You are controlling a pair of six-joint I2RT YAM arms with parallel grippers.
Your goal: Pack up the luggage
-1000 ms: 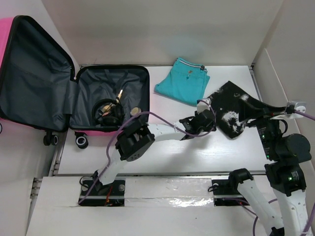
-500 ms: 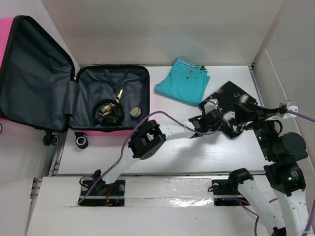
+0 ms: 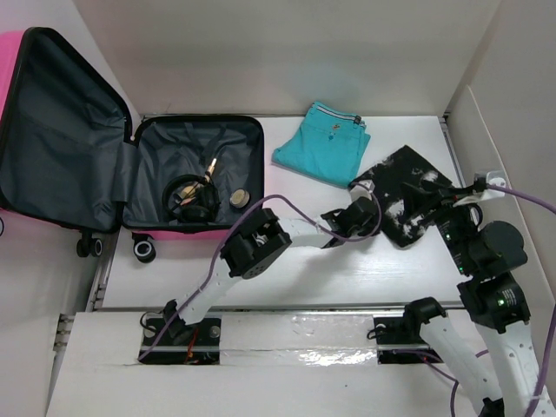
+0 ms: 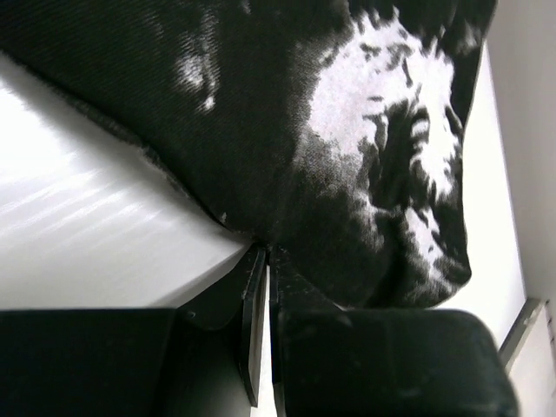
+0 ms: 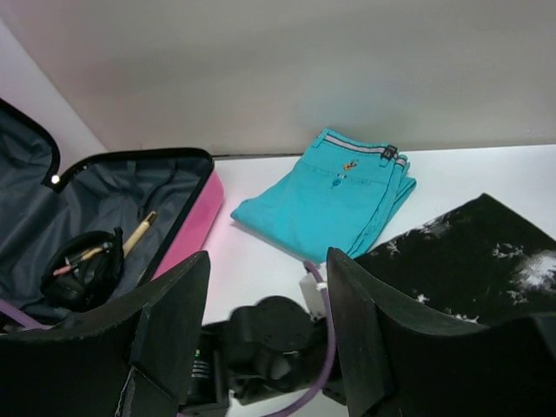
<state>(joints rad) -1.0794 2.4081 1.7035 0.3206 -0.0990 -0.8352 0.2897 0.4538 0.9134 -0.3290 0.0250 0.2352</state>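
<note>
The luggage [image 3: 52, 139] is laid open at the upper left of the top view, at the left end of the desk [image 3: 347, 269]. Its lid is leaned back to the left. In its right half, headphones [image 3: 191, 198] are placed, with a pen [image 3: 210, 167] just behind them and a small round thing [image 3: 239, 199] to their right. Folded shorts [image 3: 323, 144] are found at the upper middle, right of the luggage. A cloth [image 3: 408, 191] is spread lower right of the shorts. The left gripper [image 4: 265, 261] is set at the cloth's left edge.
</note>
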